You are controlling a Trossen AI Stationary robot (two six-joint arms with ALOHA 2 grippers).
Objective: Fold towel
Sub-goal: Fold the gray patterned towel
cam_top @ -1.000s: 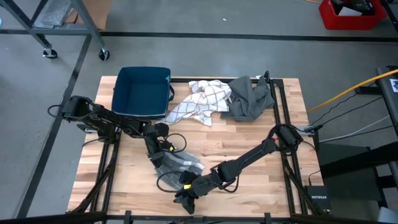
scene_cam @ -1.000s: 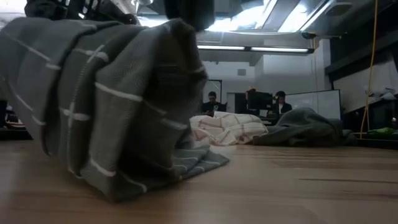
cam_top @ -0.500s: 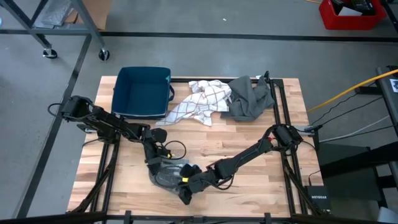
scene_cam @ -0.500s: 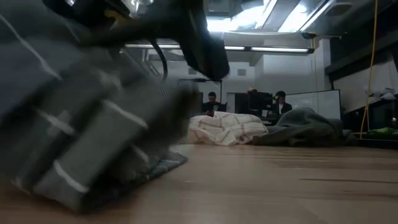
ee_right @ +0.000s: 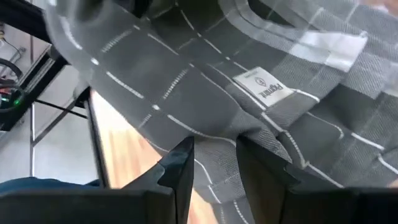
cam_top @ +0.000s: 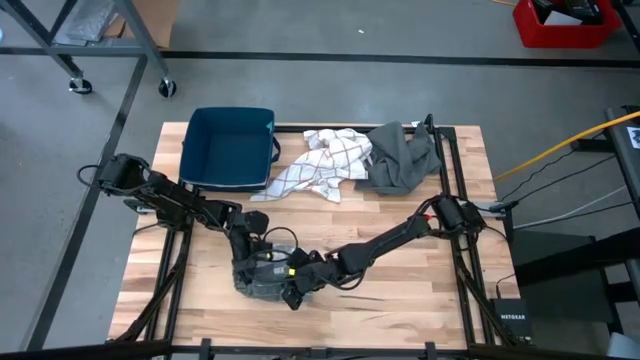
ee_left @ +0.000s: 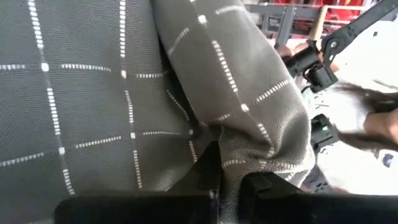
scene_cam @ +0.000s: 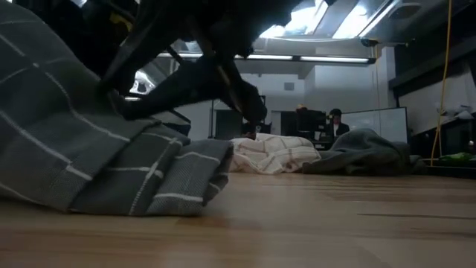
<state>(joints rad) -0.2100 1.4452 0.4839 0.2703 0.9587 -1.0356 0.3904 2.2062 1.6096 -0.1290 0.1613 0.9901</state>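
A grey towel (cam_top: pixel 266 279) with thin white check lines lies bunched on the wooden table (cam_top: pixel 400 250), near its front left-centre. In the low view it sags in folds onto the boards (scene_cam: pixel 89 171). My left gripper (cam_top: pixel 243 264) is at the towel's left side and is shut on the cloth (ee_left: pixel 93 93). At the towel's near right corner, my right gripper (cam_top: pixel 296 291) is part open at the cloth (ee_right: pixel 186 93). My left gripper pinches a bunched fold of the towel (ee_left: pixel 231 155) between its two fingers, coming from the table's left and slanting a little down. The cloth spreads away from the fingers in slack folds. How many layers are in the pinch does not show. My right gripper has its two fingers apart at a folded edge of the towel (ee_right: pixel 217 148), not far from the sewn label (ee_right: pixel 264 88). The fingers come from the table's right, slanting down. The cloth beyond them lies slack, with its lower folds on the table.
A blue bin (cam_top: pixel 230 148) stands at the back left. A white checked towel (cam_top: pixel 325 160) and a dark grey cloth (cam_top: pixel 400 158) lie in heaps along the far edge. Bare boards stretch across the middle and right. People sit in the room beyond the table (scene_cam: pixel 335 123).
My right gripper has gone from the near edge toward the far side and down, toward my left gripper. The towel, held up tall before, has sunk into a low heap on the table. My left gripper has shifted slightly.
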